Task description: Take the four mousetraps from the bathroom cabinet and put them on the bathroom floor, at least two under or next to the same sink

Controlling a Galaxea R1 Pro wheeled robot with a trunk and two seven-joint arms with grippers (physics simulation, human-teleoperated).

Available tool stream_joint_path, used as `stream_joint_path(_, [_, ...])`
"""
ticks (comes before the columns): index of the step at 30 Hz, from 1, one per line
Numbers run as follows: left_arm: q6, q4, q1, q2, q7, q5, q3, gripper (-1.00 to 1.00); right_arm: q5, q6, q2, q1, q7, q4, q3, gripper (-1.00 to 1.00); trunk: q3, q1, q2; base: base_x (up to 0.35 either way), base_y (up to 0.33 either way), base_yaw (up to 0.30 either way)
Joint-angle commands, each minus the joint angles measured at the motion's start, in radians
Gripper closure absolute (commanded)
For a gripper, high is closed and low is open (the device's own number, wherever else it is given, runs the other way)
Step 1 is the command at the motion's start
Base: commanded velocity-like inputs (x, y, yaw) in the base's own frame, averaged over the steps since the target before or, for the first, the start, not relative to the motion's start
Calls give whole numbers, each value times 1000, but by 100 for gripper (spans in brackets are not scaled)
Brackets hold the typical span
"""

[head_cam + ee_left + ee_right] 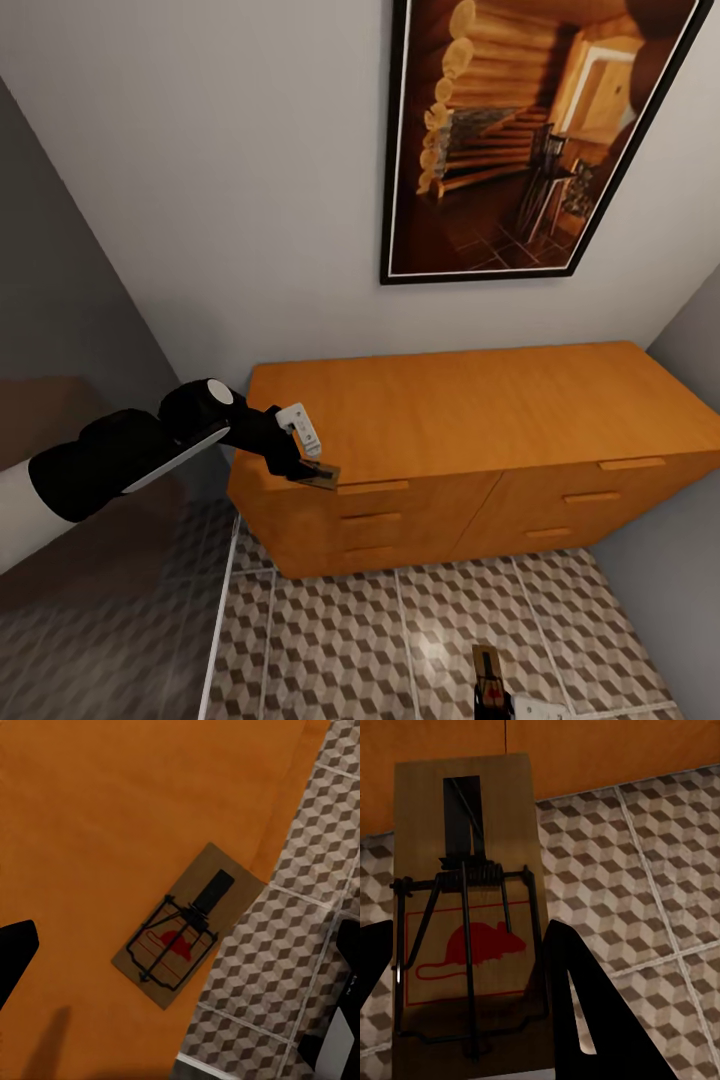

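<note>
We see one mousetrap [465, 922] held between the right gripper's [472, 967] narrow jaws, its long side running along the fingers, hanging over the bathroom floor [330, 640] near the front of the cabinet [480, 420]. We see another mousetrap [320, 475] at the cabinet's front left corner, right under our left gripper [305, 450], and it lies loose between the open fingers. The cabinet drawers look shut, so nothing inside shows.
</note>
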Motion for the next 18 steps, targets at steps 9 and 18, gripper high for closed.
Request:
stream_joint_path(9, [2, -1, -1, 1, -4, -4, -3, -100, -11, 84, 3, 13, 1, 1, 9, 100, -2, 1, -2, 7, 3, 0])
stream_joint_path(18, [2, -1, -1, -3, -4, -4, -10, -100, -12, 157, 2, 36, 48, 1, 9, 100, -2, 1, -2, 0, 0, 0])
